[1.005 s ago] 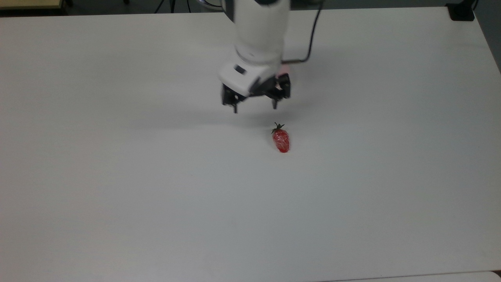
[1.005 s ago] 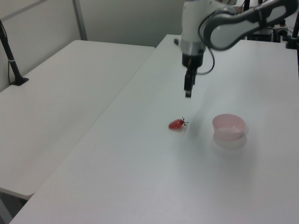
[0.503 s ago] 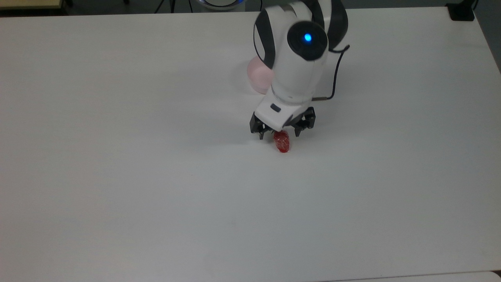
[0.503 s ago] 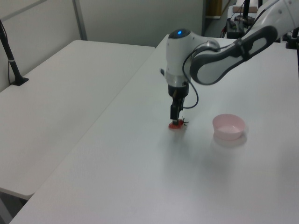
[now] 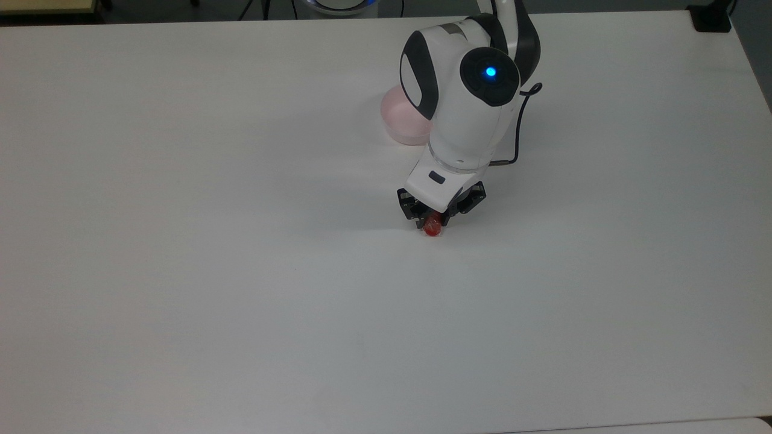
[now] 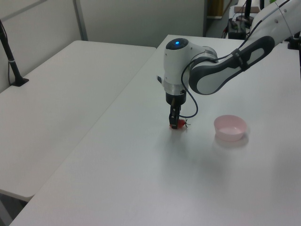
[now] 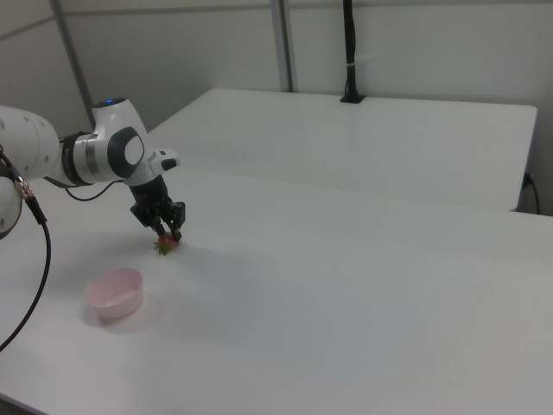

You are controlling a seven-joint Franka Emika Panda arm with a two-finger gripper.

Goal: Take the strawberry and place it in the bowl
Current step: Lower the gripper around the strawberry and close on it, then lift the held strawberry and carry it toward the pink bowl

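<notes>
pinching strawberry (image 5: 431, 228) btwn its tips, claw (image 5: 435, 220) sits low on table (image 5: 181, 271).

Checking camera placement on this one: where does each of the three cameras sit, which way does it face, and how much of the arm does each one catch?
Top view: high above the table, looking down toward the arm's base; shows the wrist and claw on the strawberry, bowl partly behind the arm.
Left view: off one side of the table, angled down; forearm, wrist, claw, bowl on the left view's right.
Right view: opposite side; arm enters from the right view's left, claw, bowl nearer the camera.
All three share the claw, strawberry and bowl.
</notes>
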